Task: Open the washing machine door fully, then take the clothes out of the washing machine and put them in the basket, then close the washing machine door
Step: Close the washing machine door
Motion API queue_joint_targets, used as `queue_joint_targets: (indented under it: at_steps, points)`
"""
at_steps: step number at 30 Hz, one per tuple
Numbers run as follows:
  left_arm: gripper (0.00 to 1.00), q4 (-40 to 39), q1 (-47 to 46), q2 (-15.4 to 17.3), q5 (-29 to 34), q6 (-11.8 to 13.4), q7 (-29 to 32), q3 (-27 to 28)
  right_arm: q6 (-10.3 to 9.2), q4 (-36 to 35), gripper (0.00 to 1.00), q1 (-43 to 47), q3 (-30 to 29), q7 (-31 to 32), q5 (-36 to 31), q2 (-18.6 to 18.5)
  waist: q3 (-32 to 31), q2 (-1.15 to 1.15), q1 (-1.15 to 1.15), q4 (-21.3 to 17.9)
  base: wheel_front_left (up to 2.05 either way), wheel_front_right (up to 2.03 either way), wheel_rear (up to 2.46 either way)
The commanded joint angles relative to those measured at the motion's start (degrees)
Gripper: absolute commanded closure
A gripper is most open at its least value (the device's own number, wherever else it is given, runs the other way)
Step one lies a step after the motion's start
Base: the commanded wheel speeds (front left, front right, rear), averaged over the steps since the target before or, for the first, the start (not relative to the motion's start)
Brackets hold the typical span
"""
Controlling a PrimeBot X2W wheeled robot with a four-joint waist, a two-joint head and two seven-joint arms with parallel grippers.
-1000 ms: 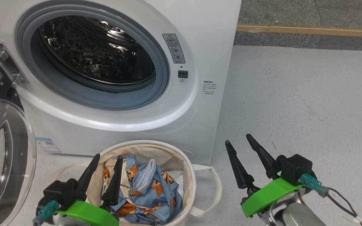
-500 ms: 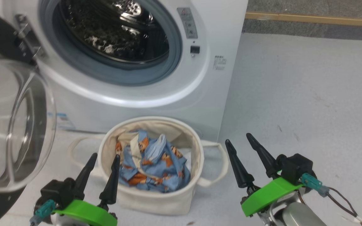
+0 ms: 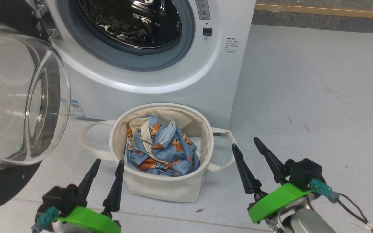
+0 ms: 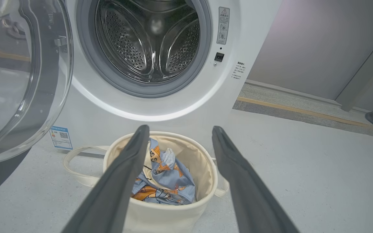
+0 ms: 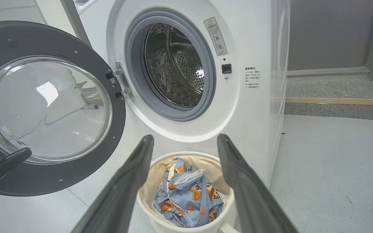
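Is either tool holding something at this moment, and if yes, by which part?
Nothing is held. The left tool and the right tool both stand open and empty, apart from the basket; the clothes lie inside it.

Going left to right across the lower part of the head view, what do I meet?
washing machine door → left gripper → basket with the clothes in it → right gripper
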Motion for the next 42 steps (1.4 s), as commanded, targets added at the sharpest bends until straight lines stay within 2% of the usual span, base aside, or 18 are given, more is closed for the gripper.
queue_joint_targets:
  at_steps: [1,11,19,32,42]
  points:
    - [0.0,-1.42,-1.99,1.22,-0.01,-0.13,-0.52,2.05,0.06,-2.13,0.0,-0.76,0.53,-0.03,0.24,0.48,0.01,0.0,0.0,0.09,-0.17,0.17,0.0]
    - [0.0,-1.52,-2.06,0.46,0.05,0.63,-0.61,2.85,0.06,-2.14,0.0,-0.6,0.01,0.13,0.14,0.13,-0.43,0.0,0.0,2.62,0.0,0.0,0.0]
    - [0.0,-0.82,-0.58,0.84,3.0,3.59,-0.66,3.33,0.06,-1.39,0.0,-0.52,-0.11,0.03,0.85,-0.19,-1.8,0.0,0.0,8.2,0.0,0.0,0.0]
    - [0.0,-2.63,2.98,2.55,3.53,6.31,-0.62,5.23,0.06,0.1,0.0,0.48,1.03,-0.76,2.74,0.14,-5.56,0.0,0.0,19.29,0.0,0.0,0.0]
    - [0.0,-8.41,6.95,3.84,4.29,8.57,-0.68,9.13,0.06,1.03,0.0,-2.17,4.93,-0.77,3.98,0.21,-5.16,0.0,0.0,22.43,0.0,0.0,0.0]
